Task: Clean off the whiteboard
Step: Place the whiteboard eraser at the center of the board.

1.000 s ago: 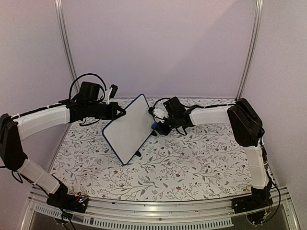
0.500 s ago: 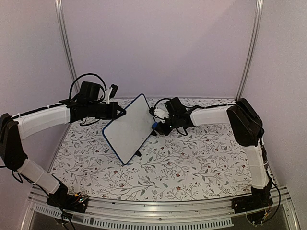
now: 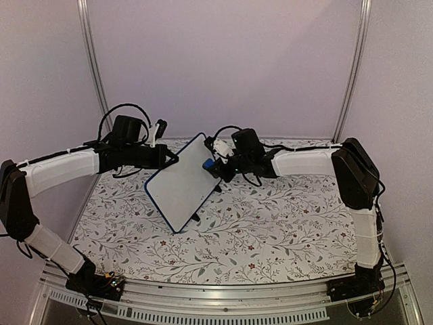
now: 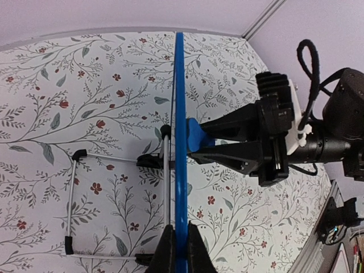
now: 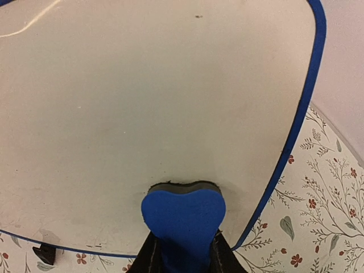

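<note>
The whiteboard (image 3: 179, 186) stands tilted on its edge over the back left-centre of the flowered table (image 3: 270, 230), in the same spot as a second ago. What differs is the blue eraser (image 3: 207, 164). It was low against the board's right edge and now sits higher, about midway up that edge, carried there by the right gripper (image 3: 215, 167).

The right gripper's fingers are clamped on the eraser, whose felt side lies flat on the white face (image 5: 142, 102). The right arm reaches in from the right, its forearm nearly level and the wrist turned toward the board. The left gripper (image 3: 169, 158) is pressed together on the board's upper left edge. The left arm stretches in from the left, also nearly level.

In the left wrist view the board shows only as a thin blue line (image 4: 180, 114), so its face is hidden there. The left gripper's fingers (image 4: 169, 250) are cut off by the bottom of that view. A wire stand (image 4: 74, 199) with black tips lies behind the board. From the right wrist the eraser (image 5: 182, 219) covers the gripper, and the board's upper part runs out of view. Whether the lower corner rests on the table, I cannot tell.
</note>
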`<action>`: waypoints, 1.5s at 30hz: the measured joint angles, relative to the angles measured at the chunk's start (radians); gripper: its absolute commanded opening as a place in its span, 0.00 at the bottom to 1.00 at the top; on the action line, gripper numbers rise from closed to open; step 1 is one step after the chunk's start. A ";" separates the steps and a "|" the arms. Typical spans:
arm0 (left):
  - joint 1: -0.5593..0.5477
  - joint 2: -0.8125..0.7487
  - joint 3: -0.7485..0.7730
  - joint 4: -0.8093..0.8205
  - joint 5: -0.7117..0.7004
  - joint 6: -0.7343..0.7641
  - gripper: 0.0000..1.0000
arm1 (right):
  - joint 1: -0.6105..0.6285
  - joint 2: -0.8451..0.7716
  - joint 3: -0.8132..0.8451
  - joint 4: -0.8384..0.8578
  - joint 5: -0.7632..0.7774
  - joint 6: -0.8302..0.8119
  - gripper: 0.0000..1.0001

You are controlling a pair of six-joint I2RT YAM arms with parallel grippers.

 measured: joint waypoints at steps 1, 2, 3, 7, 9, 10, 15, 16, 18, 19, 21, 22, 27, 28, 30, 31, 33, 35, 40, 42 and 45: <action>0.000 0.000 0.000 0.000 0.000 0.000 0.00 | 0.000 0.000 0.000 0.003 0.000 0.005 0.16; 0.000 0.000 0.000 0.000 0.000 0.000 0.00 | 0.000 0.000 -0.002 0.006 0.000 0.013 0.16; 0.000 0.000 0.000 0.000 0.000 0.000 0.00 | 0.000 0.000 -0.006 0.013 0.000 0.021 0.16; 0.000 0.000 0.000 0.000 -0.001 0.000 0.00 | 0.000 0.000 -0.071 0.126 -0.011 0.091 0.16; 0.000 0.000 0.000 0.000 -0.001 -0.001 0.00 | 0.002 0.000 -0.116 0.198 -0.026 0.142 0.16; 0.000 0.000 0.000 0.000 -0.001 0.000 0.00 | 0.003 0.000 -0.135 0.224 -0.029 0.164 0.15; 0.000 0.000 0.000 -0.002 -0.007 -0.002 0.00 | 0.045 0.001 -0.168 0.329 0.002 0.207 0.16; 0.000 0.000 0.000 -0.002 -0.010 -0.004 0.00 | 0.060 0.001 -0.167 0.347 0.010 0.203 0.16; 0.000 0.000 0.000 -0.005 -0.019 -0.003 0.00 | 0.093 0.002 -0.163 0.382 0.026 0.195 0.16; 0.001 0.000 0.000 -0.007 -0.024 -0.003 0.00 | 0.105 0.003 -0.161 0.396 0.031 0.192 0.16; 0.002 0.000 0.000 -0.009 -0.031 -0.001 0.00 | 0.129 0.008 -0.153 0.426 0.039 0.183 0.16; 0.003 0.000 0.000 -0.010 -0.033 0.000 0.00 | 0.138 0.010 -0.150 0.439 0.042 0.179 0.16; 0.003 0.000 0.000 -0.011 -0.033 0.000 0.00 | 0.160 0.008 -0.159 0.478 0.066 0.172 0.16; 0.003 0.000 0.000 -0.010 -0.031 0.000 0.00 | 0.161 0.003 -0.170 0.488 0.070 0.173 0.16; 0.000 0.000 0.000 -0.006 -0.022 0.000 0.00 | 0.162 -0.022 -0.214 0.494 0.076 0.177 0.16; -0.002 0.000 0.000 -0.005 -0.021 0.000 0.00 | 0.161 -0.040 -0.245 0.493 0.076 0.181 0.16; -0.004 0.000 0.000 -0.003 -0.018 0.000 0.01 | 0.154 -0.084 -0.312 0.489 0.080 0.195 0.17; -0.004 0.000 0.000 -0.003 -0.017 0.000 0.02 | 0.145 -0.140 -0.381 0.482 0.087 0.219 0.17; -0.004 0.000 0.000 -0.004 -0.015 0.000 0.04 | 0.092 -0.255 -0.446 0.424 0.157 0.282 0.19; -0.004 0.000 0.000 -0.004 -0.015 0.000 0.05 | 0.057 -0.296 -0.465 0.400 0.188 0.320 0.19; -0.004 0.000 0.000 -0.004 -0.015 0.000 0.07 | 0.006 -0.345 -0.518 0.372 0.234 0.373 0.19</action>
